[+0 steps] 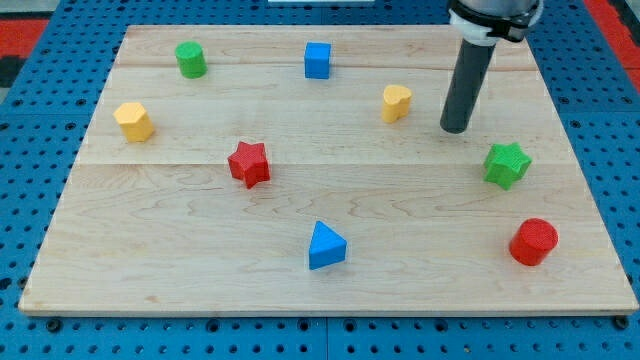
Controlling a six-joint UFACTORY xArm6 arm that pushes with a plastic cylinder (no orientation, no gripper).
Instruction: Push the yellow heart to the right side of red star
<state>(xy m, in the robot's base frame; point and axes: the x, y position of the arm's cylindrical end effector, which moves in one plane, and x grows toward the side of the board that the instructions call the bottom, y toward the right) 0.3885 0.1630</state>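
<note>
The yellow heart [396, 102] sits on the wooden board in the upper middle-right. The red star [249, 163] lies left of centre, well to the lower left of the heart. My tip [455, 129] rests on the board just to the right of the yellow heart and slightly below it, a short gap apart from it. The dark rod rises from the tip toward the view's top right.
A green cylinder [191, 59] and a blue cube [317, 60] stand near the top. A yellow hexagon block [133, 121] is at the left. A blue triangle [326, 246] is at the bottom centre. A green star [507, 164] and a red cylinder [533, 241] are at the right.
</note>
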